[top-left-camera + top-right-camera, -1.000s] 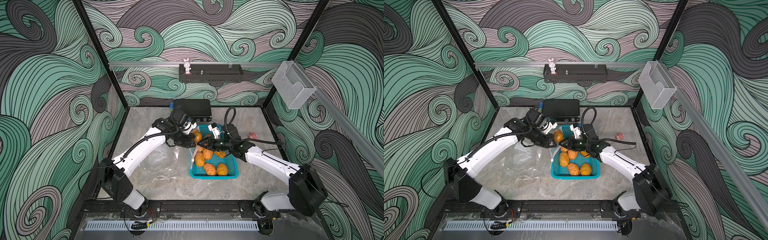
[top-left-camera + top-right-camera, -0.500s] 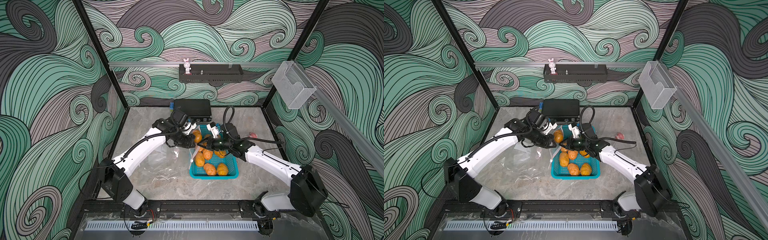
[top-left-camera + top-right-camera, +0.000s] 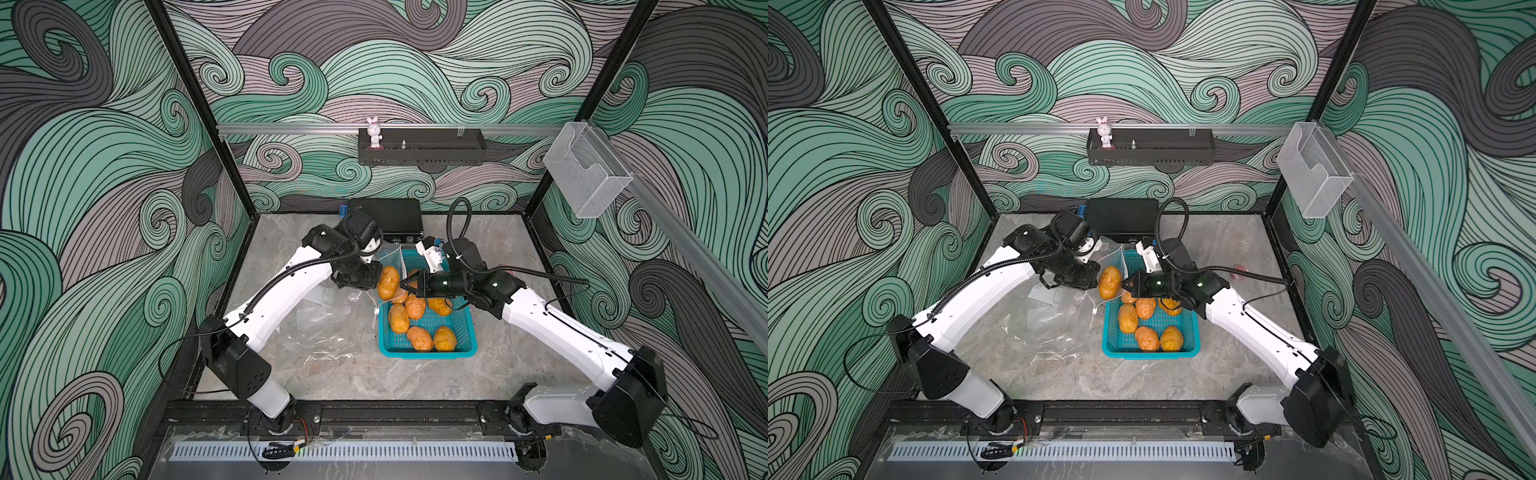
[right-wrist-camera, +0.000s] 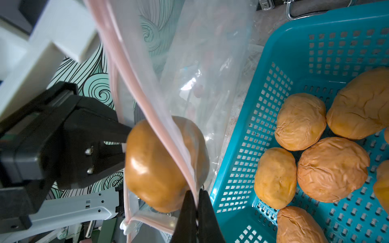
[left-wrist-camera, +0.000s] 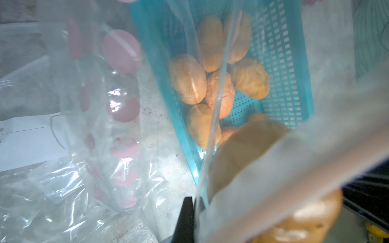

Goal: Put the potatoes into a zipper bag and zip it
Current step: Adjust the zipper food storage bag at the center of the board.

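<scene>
Left gripper (image 3: 371, 284) pinched tight on the zipper bag (image 3: 328, 320) rim; one potato (image 3: 388, 283) perched at the mouth, seemingly half inside; right gripper (image 3: 404, 286) clamped on the opposite rim; remaining potatoes (image 3: 399, 318) in the basket (image 3: 428, 354); slack film could let the perched potato roll out.

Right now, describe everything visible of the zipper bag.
The zipper bag is clear plastic with pink dots and a pink zipper strip along its open mouth. The left hand and the right hand each pinch a rim, holding it up. One potato sits in the mouth; the bottom seems to trail on the table.
</scene>
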Available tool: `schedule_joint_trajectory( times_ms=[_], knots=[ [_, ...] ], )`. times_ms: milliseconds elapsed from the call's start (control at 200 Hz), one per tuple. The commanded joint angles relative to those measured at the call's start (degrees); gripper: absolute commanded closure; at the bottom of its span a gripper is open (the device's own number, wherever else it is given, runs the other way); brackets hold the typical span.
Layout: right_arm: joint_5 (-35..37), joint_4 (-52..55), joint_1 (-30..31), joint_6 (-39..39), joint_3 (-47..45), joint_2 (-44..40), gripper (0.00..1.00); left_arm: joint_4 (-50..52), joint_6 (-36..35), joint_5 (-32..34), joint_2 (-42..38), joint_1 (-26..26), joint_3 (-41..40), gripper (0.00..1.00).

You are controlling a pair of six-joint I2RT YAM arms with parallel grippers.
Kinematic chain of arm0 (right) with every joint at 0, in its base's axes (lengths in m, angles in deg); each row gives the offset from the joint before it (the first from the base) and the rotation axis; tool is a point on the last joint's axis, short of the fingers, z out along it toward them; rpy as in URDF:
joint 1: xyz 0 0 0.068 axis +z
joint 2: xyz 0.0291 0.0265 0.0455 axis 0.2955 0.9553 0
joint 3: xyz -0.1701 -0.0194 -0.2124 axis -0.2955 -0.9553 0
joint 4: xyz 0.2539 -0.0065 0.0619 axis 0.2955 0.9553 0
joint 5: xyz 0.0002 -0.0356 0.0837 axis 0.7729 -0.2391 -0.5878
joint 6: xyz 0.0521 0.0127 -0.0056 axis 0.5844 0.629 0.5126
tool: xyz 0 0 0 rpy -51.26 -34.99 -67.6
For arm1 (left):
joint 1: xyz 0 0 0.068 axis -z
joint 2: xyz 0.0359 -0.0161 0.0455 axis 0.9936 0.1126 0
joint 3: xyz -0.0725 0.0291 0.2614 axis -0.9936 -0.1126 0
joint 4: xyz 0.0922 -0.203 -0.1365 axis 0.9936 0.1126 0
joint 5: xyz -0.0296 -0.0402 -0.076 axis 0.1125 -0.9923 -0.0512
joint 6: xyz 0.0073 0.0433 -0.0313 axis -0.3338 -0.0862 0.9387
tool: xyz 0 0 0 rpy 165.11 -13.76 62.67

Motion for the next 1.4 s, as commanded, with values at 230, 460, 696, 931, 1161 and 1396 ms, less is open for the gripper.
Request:
schedule_joint_trajectory(
  times_ms=[230,460,696,931,1161,1396],
  knots=[
    [7.6,9.9,3.6,-2.3,11.4,3.6,1.0,18.6,2.6,19.7,0.7,1.9,14.9,1.0],
    [5.7,9.1,6.2,-1.5,19.4,7.2,1.0,19.7,-0.2,26.1,-1.0,2.2,21.0,1.0],
    [1.9,8.5,6.3,-1.4,27.2,12.5,1.0,22.0,-4.7,34.7,-2.0,2.2,29.2,1.0],
    [1.5,5.4,6.2,-1.0,26.1,14.6,1.0,14.6,-9.3,36.0,-7.0,2.1,21.2,1.0],
    [2.2,3.8,5.2,-1.3,19.6,13.7,0.81,0.4,-11.1,31.0,-12.5,1.9,1.2,1.0],
    [-0.6,1.8,-2.6,-1.0,10.0,5.1,0.42,-5.8,-10.9,27.8,-12.4,1.5,-5.5,1.0]
  ],
)
